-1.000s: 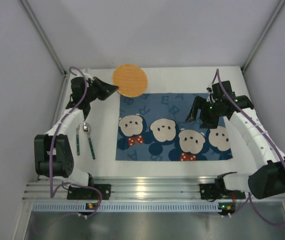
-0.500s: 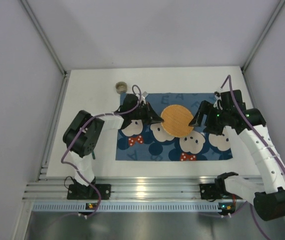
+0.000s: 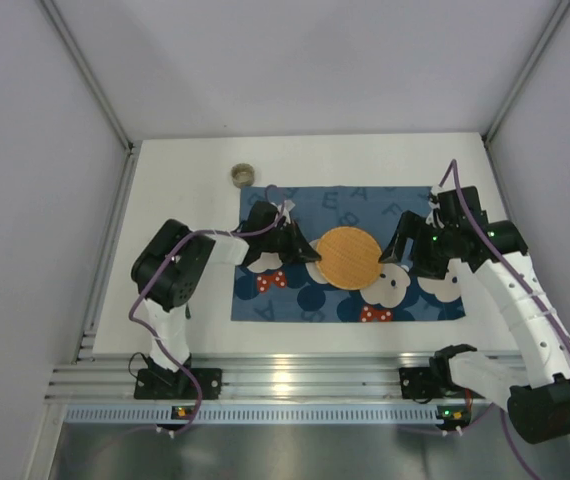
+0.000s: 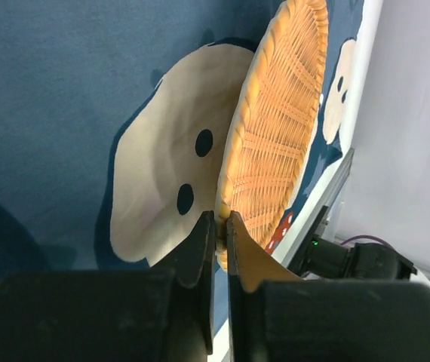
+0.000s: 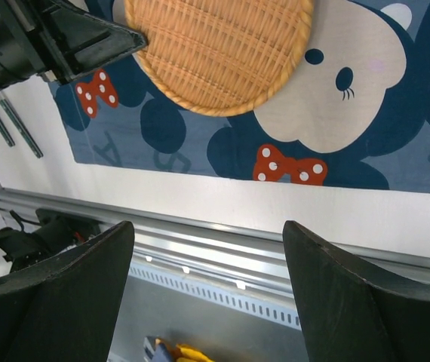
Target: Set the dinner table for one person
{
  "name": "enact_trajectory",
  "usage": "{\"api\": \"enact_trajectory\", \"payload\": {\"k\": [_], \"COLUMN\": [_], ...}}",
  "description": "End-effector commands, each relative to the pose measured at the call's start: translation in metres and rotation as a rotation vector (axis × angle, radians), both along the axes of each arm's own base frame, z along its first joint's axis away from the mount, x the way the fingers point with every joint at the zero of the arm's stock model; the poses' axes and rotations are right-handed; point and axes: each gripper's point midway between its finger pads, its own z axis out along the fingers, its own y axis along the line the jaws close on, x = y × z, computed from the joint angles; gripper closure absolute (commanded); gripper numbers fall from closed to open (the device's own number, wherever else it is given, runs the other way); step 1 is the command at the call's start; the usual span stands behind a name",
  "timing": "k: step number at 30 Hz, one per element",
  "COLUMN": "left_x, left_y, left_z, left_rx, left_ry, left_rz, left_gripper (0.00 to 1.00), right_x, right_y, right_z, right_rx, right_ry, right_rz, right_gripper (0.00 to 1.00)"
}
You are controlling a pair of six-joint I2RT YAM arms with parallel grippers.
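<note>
One step was judged to be in hand: the laying of the round woven charger (image 3: 349, 257) onto the blue bear-printed placemat (image 3: 365, 200), which was spread flat over the near middle of the white tabletop (image 3: 185, 190), the dinner table to be set. The charger was held over the middle of the placemat, across the bear faces. Its rim was pinched at the left side by the left gripper (image 3: 310, 252), whose jaws were seen in the left wrist view clamped thinly on the plaited edge. Whether the charger's underside was already borne by the cloth could not be told, though a shadow was cast beneath its near edge in the right wrist view. The right gripper (image 3: 397, 240) was held just beside the charger's right side with nothing in it, its fingers (image 5: 56, 294) spread wide apart. A small round brownish object (image 3: 242, 175) was left on the tabletop beyond the placemat's far left corner, and two slim dark handles (image 5: 15, 124), probably cutlery, were glimpsed on the tabletop to the left of the cloth. For the next move, the charger would need to be lowered until flat, the left jaws parted and drawn back sideways without dragging the rim. The remaining pieces would then need to be brought in around the charger.
</note>
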Motion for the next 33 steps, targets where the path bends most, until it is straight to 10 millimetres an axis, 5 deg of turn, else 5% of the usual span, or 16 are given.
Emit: {"api": "enact_trajectory", "payload": {"k": [1, 6, 10, 14, 18, 23, 33], "left_x": [0.015, 0.028, 0.053, 0.103, 0.152, 0.200, 0.231], "left_y": [0.014, 0.031, 0.054, 0.102, 0.154, 0.198, 0.232], "left_z": [0.016, 0.019, 0.064, 0.115, 0.145, 0.132, 0.083], "left_rx": [0.054, 0.127, 0.110, 0.123, 0.123, 0.266, 0.548], "left_ry": [-0.103, -0.110, -0.194, -0.288, -0.327, -0.275, -0.186], "left_rz": [0.023, 0.028, 0.095, 0.240, 0.425, 0.538, 0.569], "left_gripper": [0.93, 0.62, 0.39, 0.36, 0.37, 0.42, 0.48], "right_x": [0.001, 0.005, 0.010, 0.014, 0.020, 0.035, 0.054], "right_y": [-0.003, -0.003, -0.006, -0.007, -0.007, -0.006, -0.011], "right_z": [-0.005, -0.008, -0.008, -0.011, -0.014, -0.014, -0.025], "right_rx": [-0.020, -0.034, -0.058, -0.073, -0.079, -0.089, -0.102], "right_ry": [0.006, 0.015, 0.011, 0.018, 0.026, 0.030, 0.069], "right_rz": [0.007, 0.014, 0.012, 0.017, 0.022, 0.018, 0.008], "right_gripper": [0.20, 0.20, 0.19, 0.19, 0.19, 0.19, 0.19]}}
